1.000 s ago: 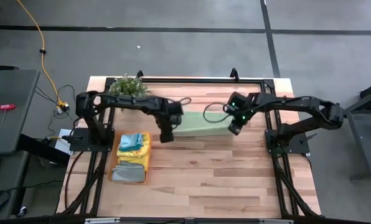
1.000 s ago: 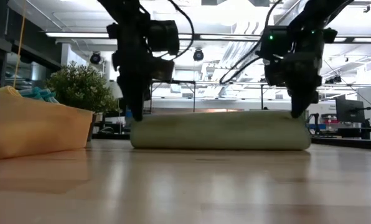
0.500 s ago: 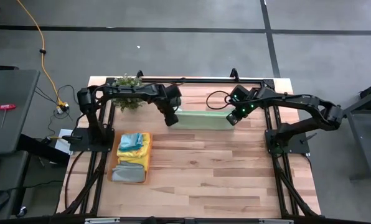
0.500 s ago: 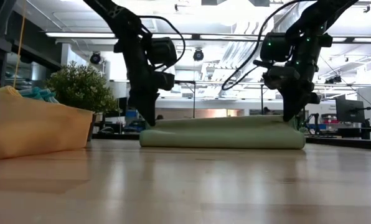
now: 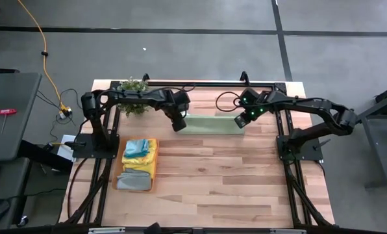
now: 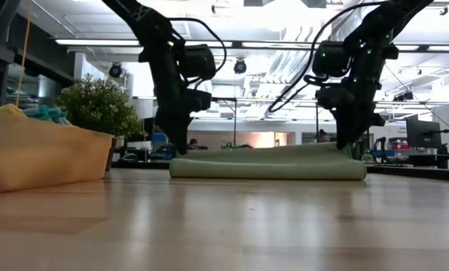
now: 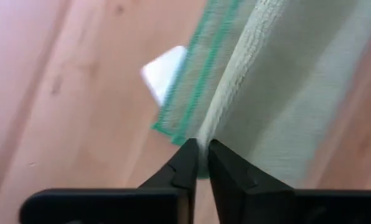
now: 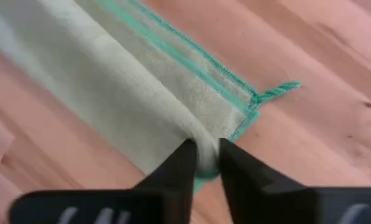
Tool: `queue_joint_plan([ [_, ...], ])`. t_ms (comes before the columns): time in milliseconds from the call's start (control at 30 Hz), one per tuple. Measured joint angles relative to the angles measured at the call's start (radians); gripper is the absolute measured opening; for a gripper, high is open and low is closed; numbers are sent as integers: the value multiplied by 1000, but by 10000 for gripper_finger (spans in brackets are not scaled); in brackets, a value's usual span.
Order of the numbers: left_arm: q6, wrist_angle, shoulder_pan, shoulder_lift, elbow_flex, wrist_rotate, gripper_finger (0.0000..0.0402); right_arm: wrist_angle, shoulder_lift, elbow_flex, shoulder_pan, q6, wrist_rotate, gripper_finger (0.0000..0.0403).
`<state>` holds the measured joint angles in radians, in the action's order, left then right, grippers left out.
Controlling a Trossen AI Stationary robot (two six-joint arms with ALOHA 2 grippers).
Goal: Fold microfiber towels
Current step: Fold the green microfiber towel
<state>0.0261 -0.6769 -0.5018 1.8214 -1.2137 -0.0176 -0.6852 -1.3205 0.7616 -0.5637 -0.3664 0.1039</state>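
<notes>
On the left, an orange tray (image 5: 123,182) holds folded yellow, blue and grey towels (image 5: 139,151). The left gripper (image 5: 178,125) pinches the left end of the pale green towel (image 5: 211,123), which lies lengthwise left-to-right at the table's far side. The right gripper (image 5: 240,123) pinches its right end, jaws narrow.

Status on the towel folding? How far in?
Done: folded towels stacked in the orange tray, yellow and blue on top. In hand: the pale green towel, doubled into a long strip at the table's far side, the left gripper at one end and the right gripper at the other, fingers nearly closed at its edge. Left: finishing this fold and stacking it.
</notes>
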Motion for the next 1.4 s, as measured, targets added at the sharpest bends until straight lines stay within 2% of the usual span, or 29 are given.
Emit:
queue_joint_plan([
  [133, -3, -1, -18, 0, 0, -33, 71, 15, 0, 2, -24, 4, -32, 115],
  [267, -33, -43, -46, -14, -8, -32, 121, 4, 1, 50, -55, 103, -43, 193],
  [433, -101, -139, -62, -53, -75, -6, 172, -65, 22, 166, -72, 254, 3, 244],
  [533, -126, -110, -50, -99, -77, 101, 188, -146, 23, 214, -72, 291, 68, 249],
  [633, -148, -78, -13, -114, -77, 184, 192, -208, 24, 195, -70, 197, 85, 250],
  [833, -203, -31, 76, -81, -77, 118, 186, -138, 25, -3, -74, -110, 85, 250],
  [1033, -199, -6, 112, -45, -76, 95, 184, 117, 25, -182, -58, -361, 85, 250],
  [1233, -128, -7, 112, -41, -76, 92, 184, 338, 21, -271, -14, -564, 68, 250],
  [1400, -108, -7, 113, -41, -76, 92, 184, 368, -13, -280, 15, -647, 26, 238],
])
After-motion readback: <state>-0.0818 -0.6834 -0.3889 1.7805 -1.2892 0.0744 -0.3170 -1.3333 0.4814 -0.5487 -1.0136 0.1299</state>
